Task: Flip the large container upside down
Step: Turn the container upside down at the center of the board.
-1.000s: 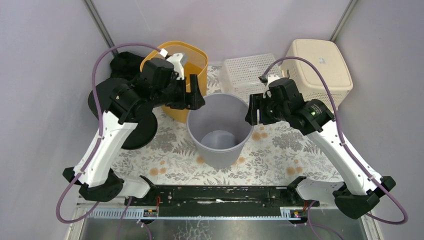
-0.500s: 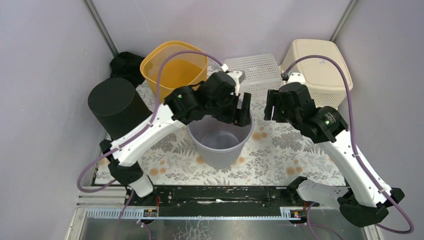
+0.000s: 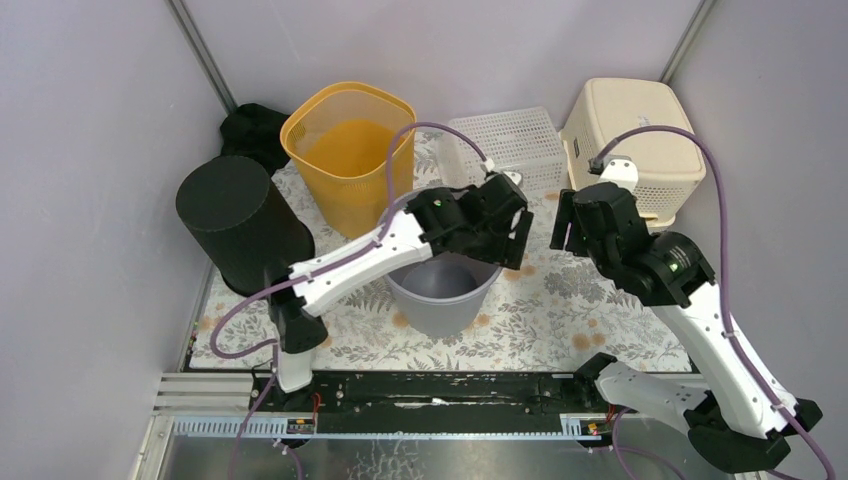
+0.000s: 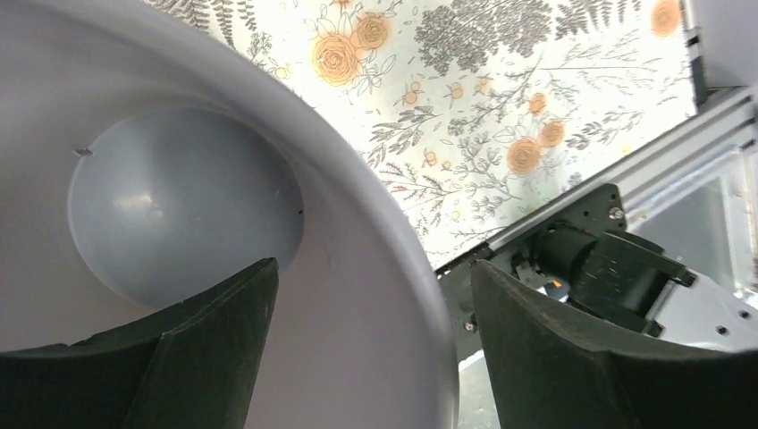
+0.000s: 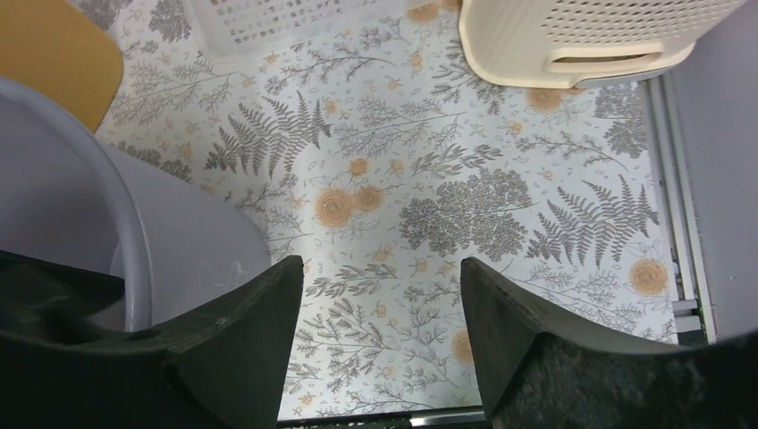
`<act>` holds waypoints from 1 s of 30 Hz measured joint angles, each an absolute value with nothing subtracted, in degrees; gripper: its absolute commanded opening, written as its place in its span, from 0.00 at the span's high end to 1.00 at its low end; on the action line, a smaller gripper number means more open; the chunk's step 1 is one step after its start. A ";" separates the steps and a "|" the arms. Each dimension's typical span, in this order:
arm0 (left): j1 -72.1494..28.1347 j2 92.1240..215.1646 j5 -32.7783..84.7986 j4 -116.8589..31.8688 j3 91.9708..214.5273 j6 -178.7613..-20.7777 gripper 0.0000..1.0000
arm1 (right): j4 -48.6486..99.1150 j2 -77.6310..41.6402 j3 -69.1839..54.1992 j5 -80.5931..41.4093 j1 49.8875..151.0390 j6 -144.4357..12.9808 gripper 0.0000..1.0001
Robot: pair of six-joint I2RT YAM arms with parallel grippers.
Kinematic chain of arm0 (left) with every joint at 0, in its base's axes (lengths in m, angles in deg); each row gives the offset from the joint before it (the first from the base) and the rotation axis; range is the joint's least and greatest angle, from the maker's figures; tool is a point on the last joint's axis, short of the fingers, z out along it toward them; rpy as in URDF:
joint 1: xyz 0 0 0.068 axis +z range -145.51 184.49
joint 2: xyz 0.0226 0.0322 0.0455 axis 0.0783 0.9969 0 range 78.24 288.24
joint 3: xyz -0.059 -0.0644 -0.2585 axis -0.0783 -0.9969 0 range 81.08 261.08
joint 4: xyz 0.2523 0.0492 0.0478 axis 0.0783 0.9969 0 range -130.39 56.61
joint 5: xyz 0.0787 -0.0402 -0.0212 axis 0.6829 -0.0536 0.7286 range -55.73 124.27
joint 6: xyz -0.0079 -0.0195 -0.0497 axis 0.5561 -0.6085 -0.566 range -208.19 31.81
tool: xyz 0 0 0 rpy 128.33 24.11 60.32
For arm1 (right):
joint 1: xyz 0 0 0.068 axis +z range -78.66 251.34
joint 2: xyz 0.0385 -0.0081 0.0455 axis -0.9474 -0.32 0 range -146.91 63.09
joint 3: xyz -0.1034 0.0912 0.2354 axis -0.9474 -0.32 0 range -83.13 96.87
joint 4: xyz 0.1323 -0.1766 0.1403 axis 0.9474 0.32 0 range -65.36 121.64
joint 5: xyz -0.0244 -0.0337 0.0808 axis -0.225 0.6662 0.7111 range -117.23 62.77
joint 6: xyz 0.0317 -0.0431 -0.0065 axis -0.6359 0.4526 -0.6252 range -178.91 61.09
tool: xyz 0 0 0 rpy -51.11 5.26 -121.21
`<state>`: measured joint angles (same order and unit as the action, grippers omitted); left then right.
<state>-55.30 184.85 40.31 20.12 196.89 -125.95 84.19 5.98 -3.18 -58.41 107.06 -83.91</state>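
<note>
The left gripper (image 4: 371, 273) stands wide open astride the rim of the grey container (image 3: 440, 305). The right gripper (image 5: 383, 268) is open, empty

The left arm (image 3: 400, 240) covers the grey container's (image 3: 440, 310) far rim; right of the container, the beige basket (image 5: 572, 27) is fully in frame.

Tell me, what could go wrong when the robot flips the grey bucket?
The left gripper straddles the grey bucket at its rim, jaws open. If it grips just that thin edge, the bucket might slip or swing. The right gripper hangs over the mat, not steadying anything. The yellow basket stands close by, so a tipping bucket could bump it.
</note>
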 measured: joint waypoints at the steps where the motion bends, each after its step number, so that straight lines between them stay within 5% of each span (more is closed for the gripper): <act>1: -55.91 185.76 41.08 20.27 197.11 -126.12 0.14 | 84.54 6.40 -3.01 -58.85 107.00 -83.99 0.28; 5: -57.46 189.46 44.23 20.64 197.85 -127.08 0.27 | 84.78 6.84 -2.22 -59.24 106.89 -84.08 0.28; 6: -57.88 190.31 47.07 20.93 198.64 -127.54 0.61 | 84.78 6.68 -2.18 -59.13 106.89 -84.08 0.28; 10: -58.10 190.11 49.19 22.26 200.12 -128.37 0.98 | 84.73 6.29 -1.98 -58.67 106.89 -83.97 0.29; 21: -57.64 187.86 51.46 29.67 202.88 -126.08 1.00 | 85.02 3.43 4.47 -57.62 106.89 -82.68 0.29; 30: -55.32 168.23 40.82 8.12 191.10 -129.95 1.00 | 86.72 1.55 15.46 -57.67 106.89 -81.39 0.30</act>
<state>-55.32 168.23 40.82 8.12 191.10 -129.95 86.72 1.55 15.46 -57.67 106.89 -81.39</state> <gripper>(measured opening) 0.128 0.705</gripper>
